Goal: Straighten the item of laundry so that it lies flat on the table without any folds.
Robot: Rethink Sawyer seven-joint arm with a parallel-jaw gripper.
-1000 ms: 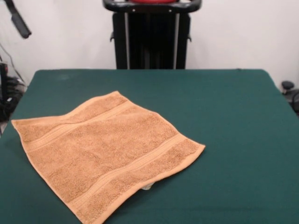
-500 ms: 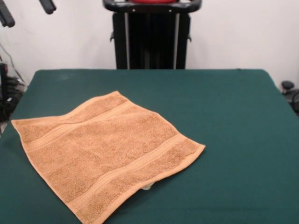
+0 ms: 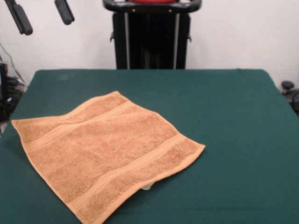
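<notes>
Hanging high, tool point(image 3: 43, 17) apparently spread.

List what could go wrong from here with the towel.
1. The towel already lies spread out, so another grab may bunch it into new folds.
2. Its near corner sits at the table's front edge; a pull that way may slide it off.
3. The open gripper hangs high at the left, so a descent may land off the cloth.
</notes>
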